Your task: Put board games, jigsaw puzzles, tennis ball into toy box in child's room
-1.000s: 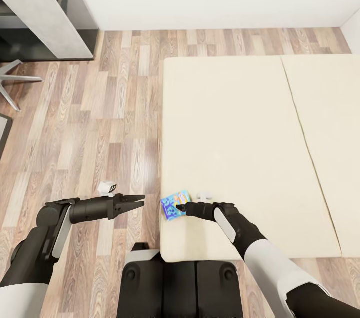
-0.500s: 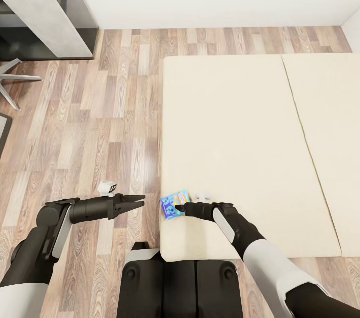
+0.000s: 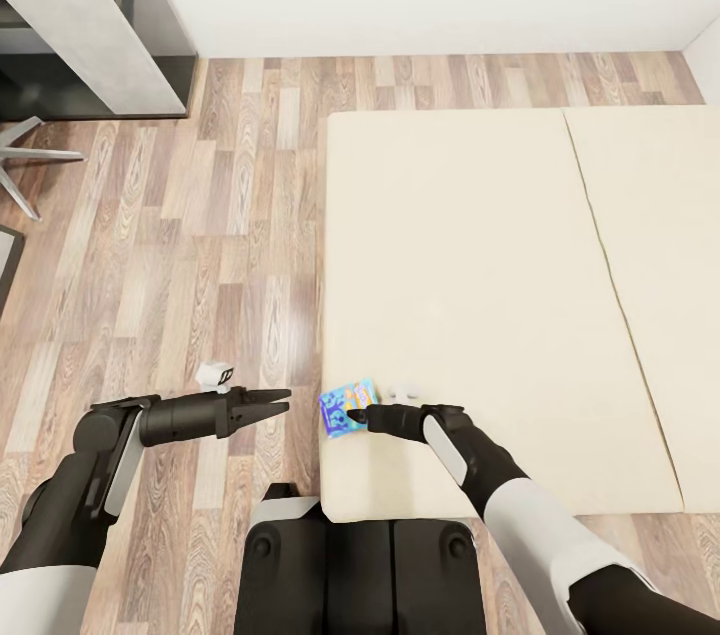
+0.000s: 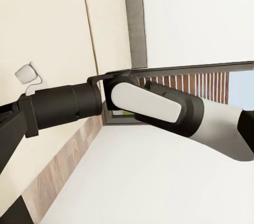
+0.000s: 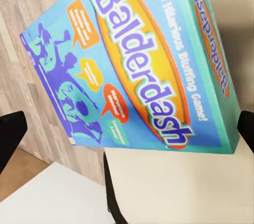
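Blue board game (image 3: 348, 408) — the small one, lettered "Balderdash" on its cover (image 5: 143, 60) — is seen lying flat on the near left corner of the bed (image 3: 470, 245), close to the mattress edge and just beside the wood-plank floor (image 3: 200, 255). The right gripper (image 3: 362, 412) is placed at the box's right side, low over the beige mattress. In the right wrist view two dark fingertips (image 5: 10, 136) are shown spread apart, one at each side of the box, so the jaws are parted and the box is not clamped; whether the tips are touching it cannot be told. The left gripper (image 3: 278, 401) is held out over the floor, to the left of the bed corner and apart from the box, its fingers parted with nothing between them. The mattress is divided in two parts by a thin seam. At the far left a grey cabinet (image 3: 90, 15) and a part of a chair base (image 3: 30, 160) are visible against the white wall.
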